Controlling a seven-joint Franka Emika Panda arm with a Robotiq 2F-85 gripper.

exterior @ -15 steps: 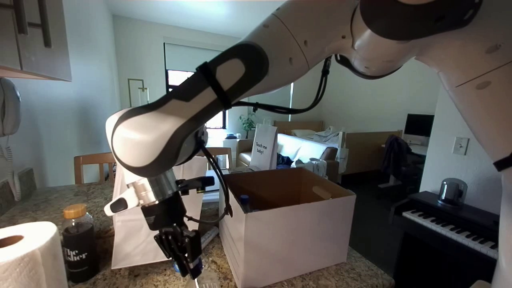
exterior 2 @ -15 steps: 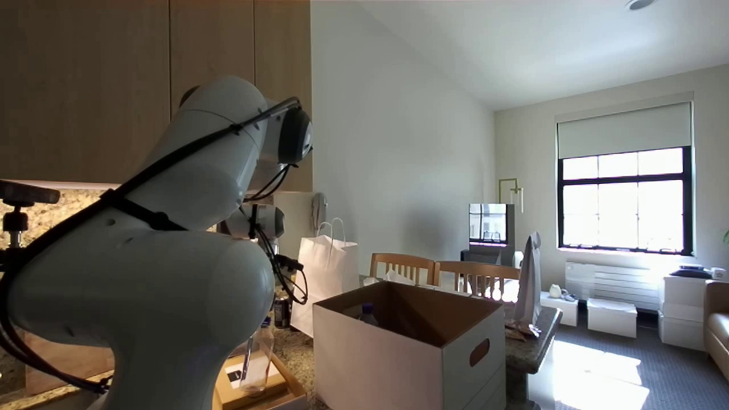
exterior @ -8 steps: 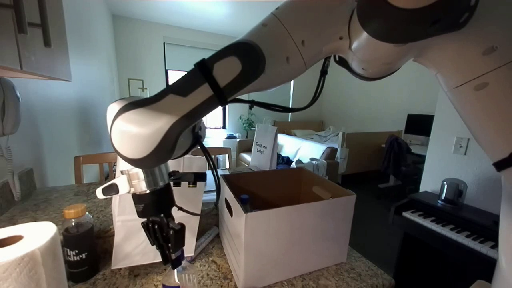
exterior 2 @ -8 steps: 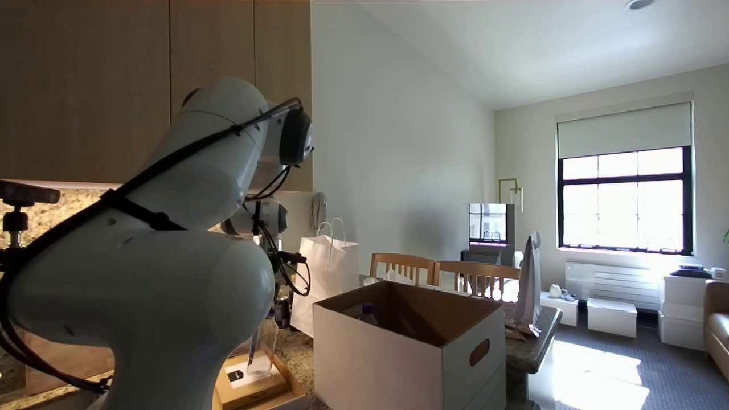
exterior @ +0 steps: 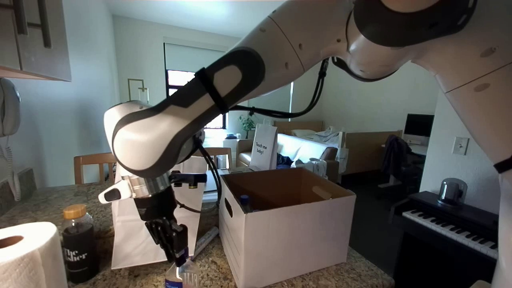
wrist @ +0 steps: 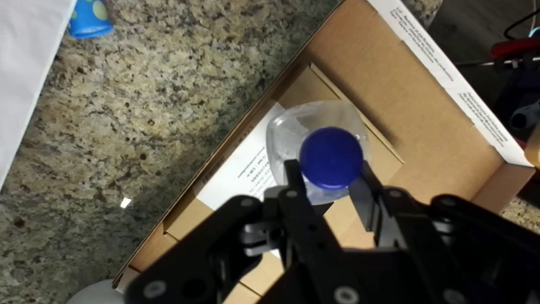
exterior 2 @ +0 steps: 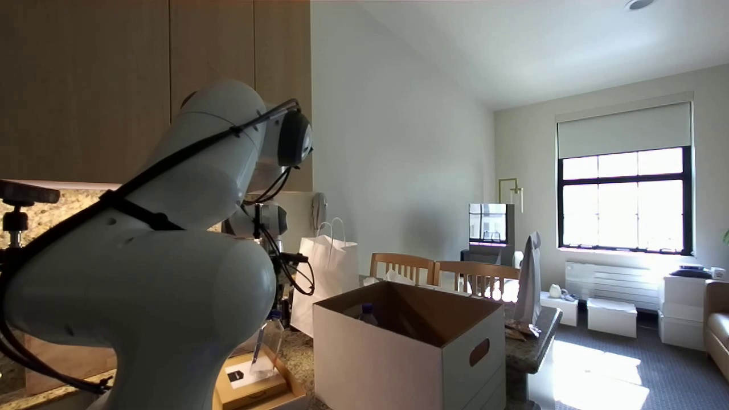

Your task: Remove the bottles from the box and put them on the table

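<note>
Bottle (exterior: 182, 276) and tool (wrist: 329, 173) are together outside the box (exterior: 296, 240): your tool pinches the bottle by its capped end, a little tilted, over the brown tray (wrist: 415, 109) just beside the box, and you cannot tell whether its base touches anything. Look into the box in both exterior views and you see a second bottle (exterior: 245, 199), blue cap up, close to one wall. On the surface (wrist: 126, 105) that carries the box, you have the plain white bag (exterior: 136, 244) near it, and the dark jar (exterior: 80, 256) well apart from it, farther off than the bag.
</note>
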